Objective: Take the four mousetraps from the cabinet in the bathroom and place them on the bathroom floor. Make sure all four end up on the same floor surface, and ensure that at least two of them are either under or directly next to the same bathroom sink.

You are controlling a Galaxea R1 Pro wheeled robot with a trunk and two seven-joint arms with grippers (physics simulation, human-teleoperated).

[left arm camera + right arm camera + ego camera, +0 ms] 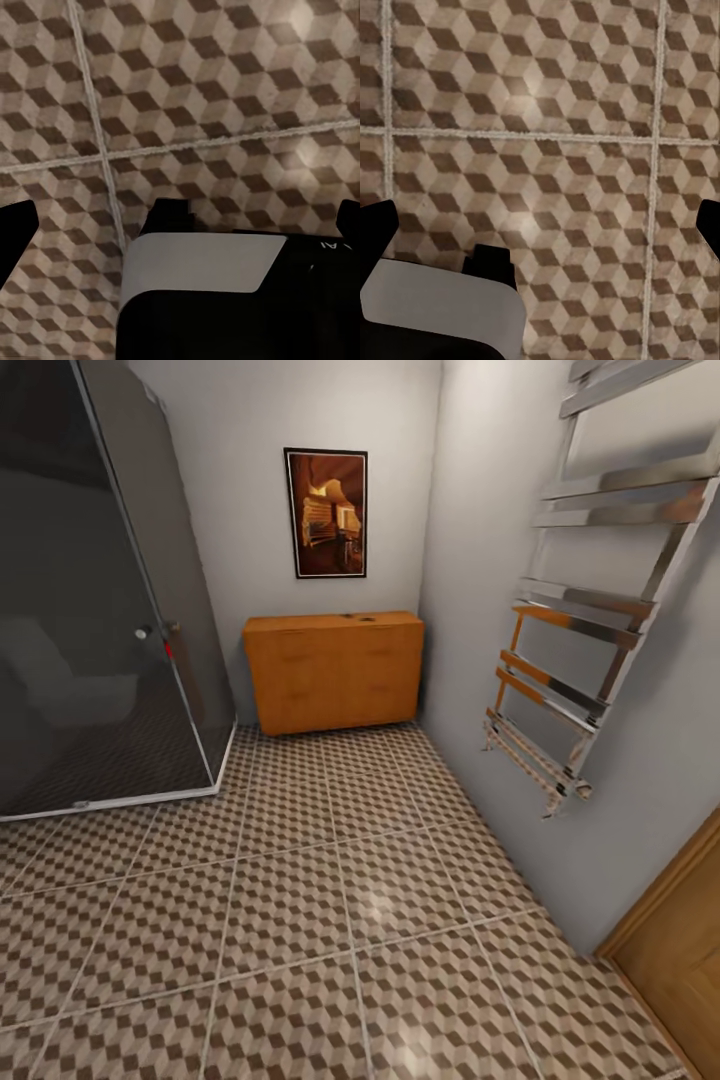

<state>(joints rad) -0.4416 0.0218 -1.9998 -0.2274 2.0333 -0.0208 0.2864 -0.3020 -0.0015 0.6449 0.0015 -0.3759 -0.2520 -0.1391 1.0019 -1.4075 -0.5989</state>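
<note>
Head view: I see the bathroom floor (330, 920), and an orange cabinet (335, 670) at its far edge, between the glass shower (90, 600) and the towel rail (590, 610).
Left wrist view: left gripper (180, 225) over tiles, fingers spread.
Right wrist view: right gripper (540, 225) over tiles, fingers spread.
Mousetraps: I cannot see where they are.

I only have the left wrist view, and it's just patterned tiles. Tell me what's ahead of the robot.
Observer: In the head view, an orange wooden cabinet stands against the far wall, across open bathroom floor.
Operator: Give me what flanks the way there.
Observer: A dark glass shower is on the left and a chrome towel rail hangs on the right wall.
Operator: Report any mousetraps.
Observer: I can't pick any out. There's a small dark speck on the cabinet's top, too small to identify.
</note>
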